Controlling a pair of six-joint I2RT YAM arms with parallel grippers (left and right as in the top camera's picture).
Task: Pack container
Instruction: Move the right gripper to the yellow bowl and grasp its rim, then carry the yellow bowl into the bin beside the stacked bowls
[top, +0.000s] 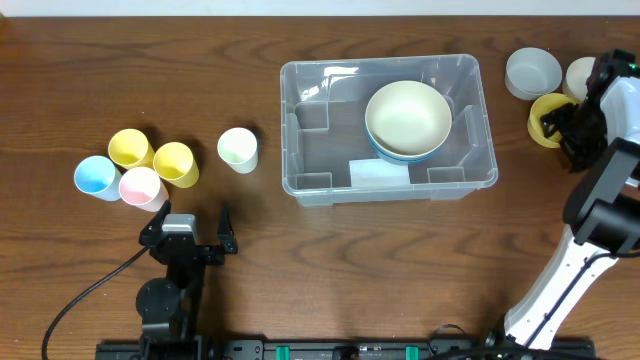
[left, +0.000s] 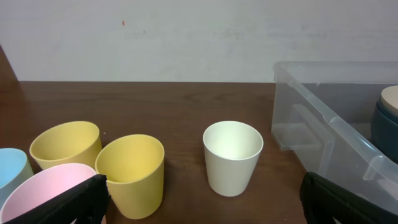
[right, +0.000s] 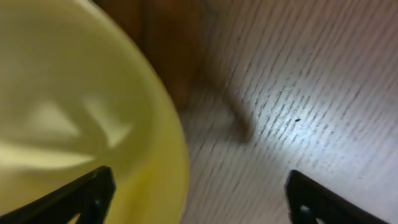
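Observation:
The clear plastic container (top: 388, 178) stands mid-table and holds a cream bowl (top: 407, 116) stacked in a blue bowl; its near wall shows in the left wrist view (left: 336, 124). My right gripper (top: 570, 135) is open, low over the rim of a yellow bowl (top: 545, 118) at the right; the rim (right: 93, 124) lies between its fingers (right: 199, 193). My left gripper (top: 190, 235) is open and empty at the front left, facing a cream cup (top: 238, 149) (left: 232, 157).
Two yellow cups (top: 131, 148) (top: 176, 163), a pink cup (top: 141, 186) and a blue cup (top: 96, 177) cluster at the left. A grey bowl (top: 533, 72) and a cream bowl (top: 582, 76) sit at the back right.

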